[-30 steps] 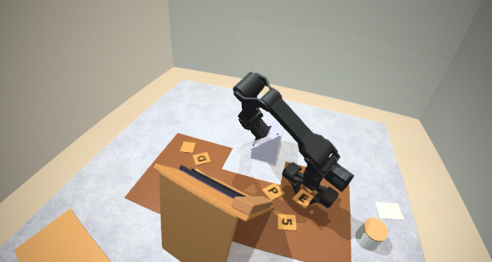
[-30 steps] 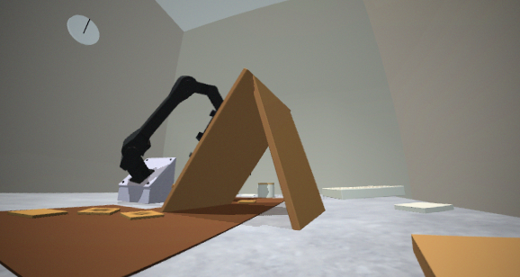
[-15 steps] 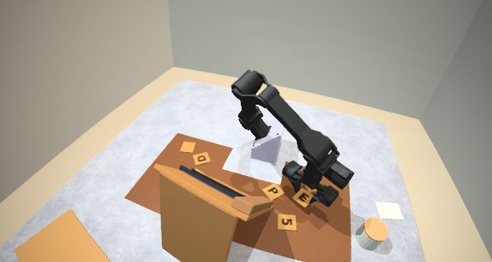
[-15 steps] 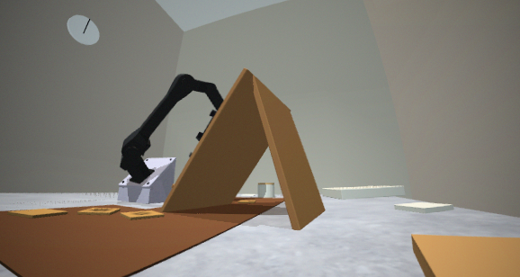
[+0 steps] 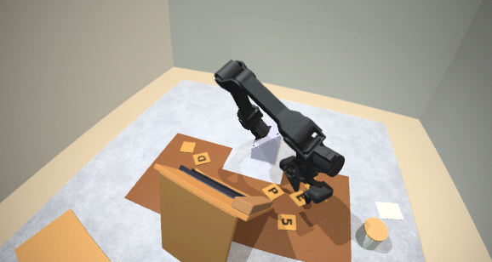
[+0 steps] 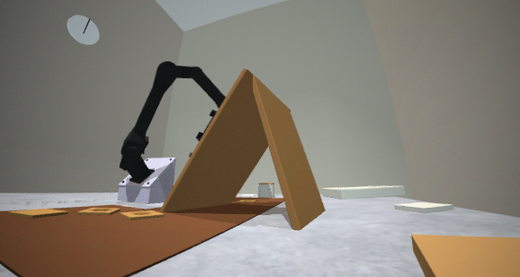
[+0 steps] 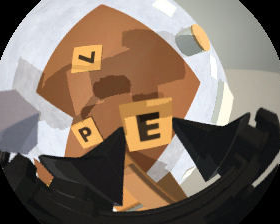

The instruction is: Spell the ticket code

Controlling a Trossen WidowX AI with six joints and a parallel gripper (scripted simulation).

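Observation:
My gripper [image 5: 303, 193] [image 7: 148, 125] is shut on the orange E tile [image 5: 299, 197] [image 7: 145, 127] and holds it low over the brown mat [image 5: 323, 240], right of the board. The P tile [image 5: 272, 191] [image 7: 88, 135] lies on the mat just left of it, and the 5 tile [image 5: 287, 222] lies in front. A D tile [image 5: 202, 158] and a blank-looking tile [image 5: 187, 146] lie behind the board. The wrist view shows one more tile [image 7: 86, 60] that reads like a V. The slanted wooden board [image 5: 196, 214] [image 6: 225, 155] carries the dark rail [image 5: 210, 181], which holds no tiles. The board hides the gripper in the exterior view.
A wooden block [image 5: 252, 204] sits at the rail's right end. A white ticket [image 5: 389, 210] and a small lidded jar [image 5: 374, 232] [image 6: 265, 190] lie to the right of the mat. An orange slab [image 5: 60, 242] [image 6: 468, 254] lies at the front left. The arm's grey base [image 5: 266, 148] [image 6: 148, 183] stands behind the mat.

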